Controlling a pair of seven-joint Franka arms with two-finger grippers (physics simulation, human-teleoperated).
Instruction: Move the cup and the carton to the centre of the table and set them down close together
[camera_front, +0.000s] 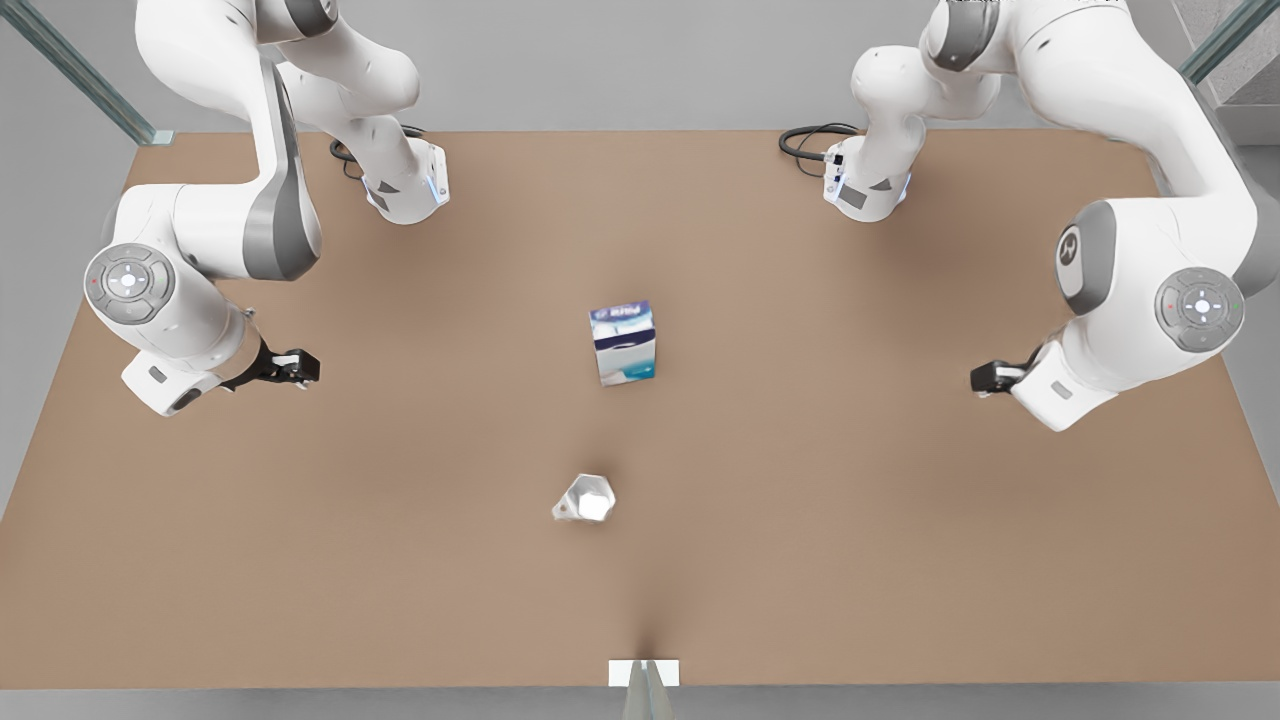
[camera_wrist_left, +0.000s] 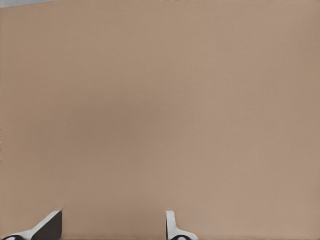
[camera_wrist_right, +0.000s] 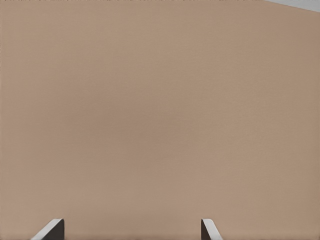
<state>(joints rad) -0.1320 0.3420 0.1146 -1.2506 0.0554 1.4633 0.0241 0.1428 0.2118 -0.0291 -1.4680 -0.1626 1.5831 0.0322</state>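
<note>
The blue and white carton (camera_front: 623, 343) stands upright near the middle of the tan table (camera_front: 900, 520). The pale faceted cup (camera_front: 586, 499) sits nearer the front edge, a little toward the front view's left of the carton and apart from it. One arm's gripper (camera_front: 300, 368) hovers at the front view's left, the other arm's gripper (camera_front: 985, 377) at its right, both far from the cup and carton. My left gripper (camera_wrist_left: 112, 227) is open over bare table. My right gripper (camera_wrist_right: 130, 231) is also open over bare table.
The two arm bases stand at the table's back edge, each with a black cable (camera_front: 805, 142) coiled beside it. A small white plate (camera_front: 643, 673) sits at the middle of the front edge. Wide bare table lies on either side of the cup and carton.
</note>
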